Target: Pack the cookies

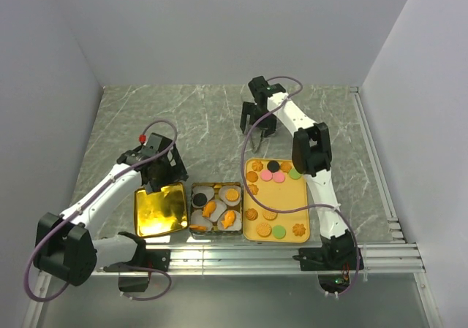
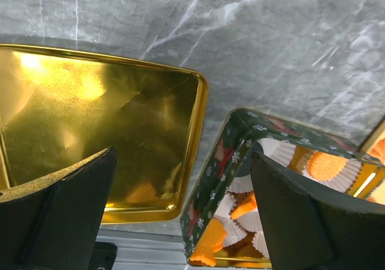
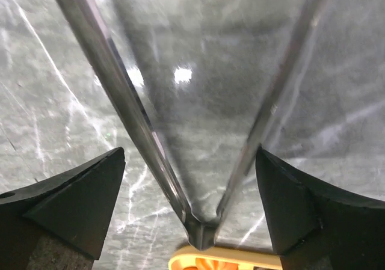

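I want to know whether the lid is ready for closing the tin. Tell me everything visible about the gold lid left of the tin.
The gold lid is a shiny, mirror-like metal rectangle with rounded corners and a low raised rim. It lies flat, inside facing up and empty, on the grey marbled table, just left of the open tin, with a narrow gap between them. The open left gripper hangs above its right part and does not appear to touch it.
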`<state>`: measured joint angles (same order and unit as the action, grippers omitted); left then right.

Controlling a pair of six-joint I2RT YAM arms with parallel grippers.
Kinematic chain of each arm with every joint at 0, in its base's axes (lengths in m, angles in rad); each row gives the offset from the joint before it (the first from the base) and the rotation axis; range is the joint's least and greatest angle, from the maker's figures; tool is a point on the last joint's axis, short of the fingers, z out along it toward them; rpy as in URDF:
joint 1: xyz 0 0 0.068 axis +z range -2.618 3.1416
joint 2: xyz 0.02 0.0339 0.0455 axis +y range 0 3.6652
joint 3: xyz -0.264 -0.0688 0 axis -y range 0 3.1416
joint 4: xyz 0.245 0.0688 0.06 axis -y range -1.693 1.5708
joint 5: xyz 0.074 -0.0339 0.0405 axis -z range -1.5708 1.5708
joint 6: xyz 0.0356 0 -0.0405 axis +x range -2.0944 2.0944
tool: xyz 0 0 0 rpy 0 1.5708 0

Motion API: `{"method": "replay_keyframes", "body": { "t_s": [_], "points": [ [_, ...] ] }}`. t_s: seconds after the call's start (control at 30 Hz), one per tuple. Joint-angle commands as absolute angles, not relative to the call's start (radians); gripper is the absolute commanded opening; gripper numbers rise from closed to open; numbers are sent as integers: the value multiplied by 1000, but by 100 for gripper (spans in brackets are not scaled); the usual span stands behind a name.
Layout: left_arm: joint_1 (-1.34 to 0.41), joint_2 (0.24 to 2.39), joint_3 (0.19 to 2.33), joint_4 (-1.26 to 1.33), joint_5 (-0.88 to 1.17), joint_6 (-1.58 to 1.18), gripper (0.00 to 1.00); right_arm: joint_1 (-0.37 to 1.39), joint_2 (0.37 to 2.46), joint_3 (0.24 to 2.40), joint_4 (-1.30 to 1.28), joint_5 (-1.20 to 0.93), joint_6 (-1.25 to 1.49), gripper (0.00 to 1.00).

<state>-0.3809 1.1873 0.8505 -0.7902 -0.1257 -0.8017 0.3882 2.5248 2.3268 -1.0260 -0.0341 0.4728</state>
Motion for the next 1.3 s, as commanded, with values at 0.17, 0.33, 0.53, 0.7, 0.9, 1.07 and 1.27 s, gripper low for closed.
{"method": "replay_keyframes", "body": {
  "t_s": [0.17,0.33,0.53,0.7,0.9,1.07,1.27],
  "points": [
    [-385,1249,867,-810,-187,-787,99,397,2151,2194,-1038,30,508,98],
    [-385,1264,861,-799,-181,-785,99,423,1860,1945,-1037,69,517,99],
    [-385,1302,853,-787,-201,-813,99,422,1596,1573,-922,16,502,100],
    [-387,1327,804,-694,-152,-825,98,422,1517,1473,-871,5,430,100],
    [-440,1413,791,-656,-130,-834,90,422,1433,1399,-858,3,396,100],
    [-500,1511,848,-695,-201,-879,75,420,1394,1316,-835,3,379,100],
    [-508,1617,871,-730,-248,-905,22,417,1373,1270,-796,-20,368,100]
  ]
}}
